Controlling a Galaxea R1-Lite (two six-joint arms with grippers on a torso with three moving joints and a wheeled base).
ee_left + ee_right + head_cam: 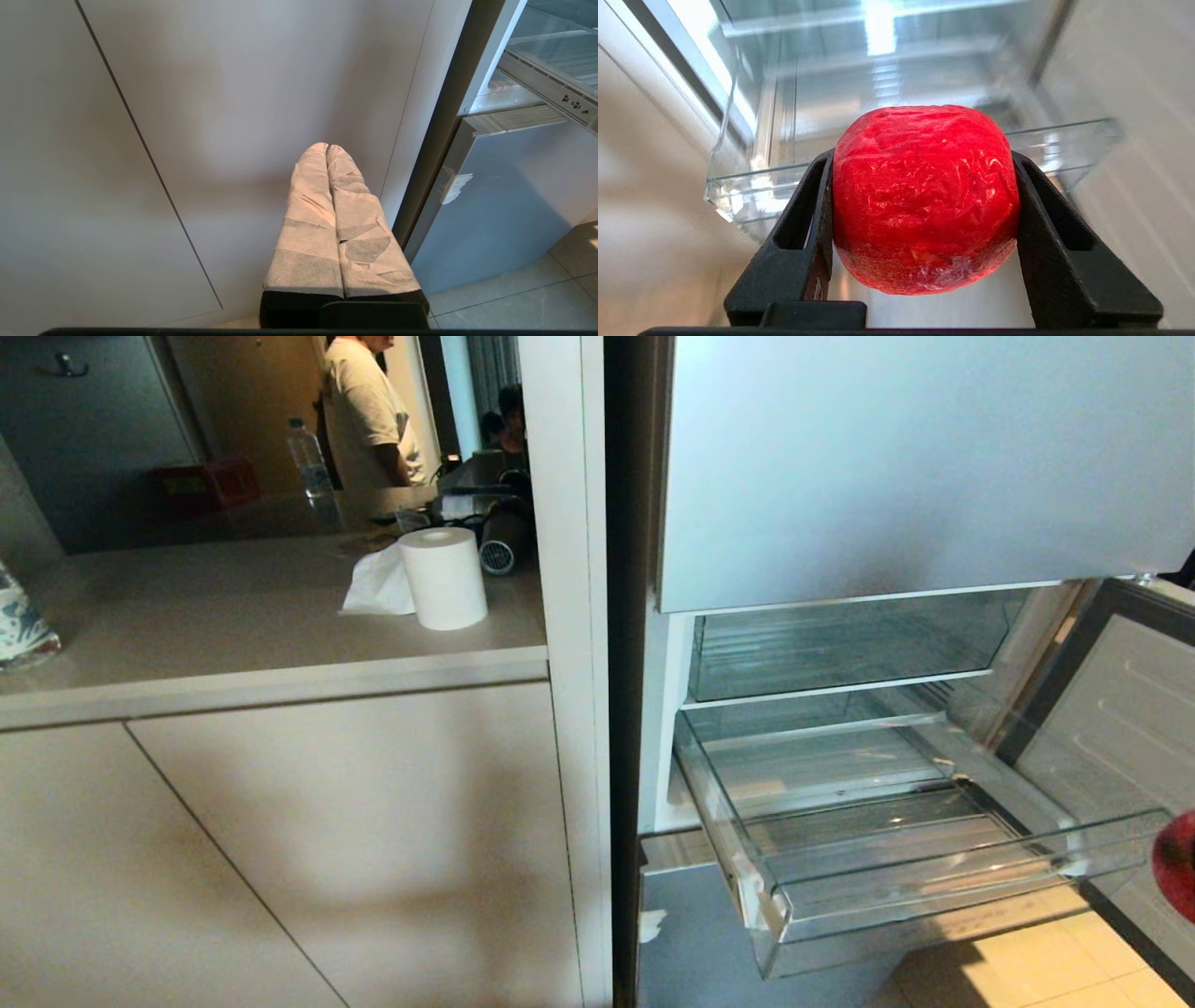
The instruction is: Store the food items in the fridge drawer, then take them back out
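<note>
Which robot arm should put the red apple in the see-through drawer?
The right one. Its gripper already clamps the red apple, just in front of the open, empty drawer. The left gripper is shut, holding nothing, and faces the cupboard door beside the fridge.

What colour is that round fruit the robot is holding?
Glossy red fruit, clearest in the right wrist view.

Fridge is open and the clear fridge drawer (896,859) is pulled out with nothing visible in it, and a bit of red fruit (1178,863) pokes in at the right edge just past the drawer's front corner. Over on the left, the worktop (233,616) has a white paper roll (444,577) with a crumpled tissue (378,586) right beside it. A person (366,411) stands in the background behind a water bottle (308,457).
</note>
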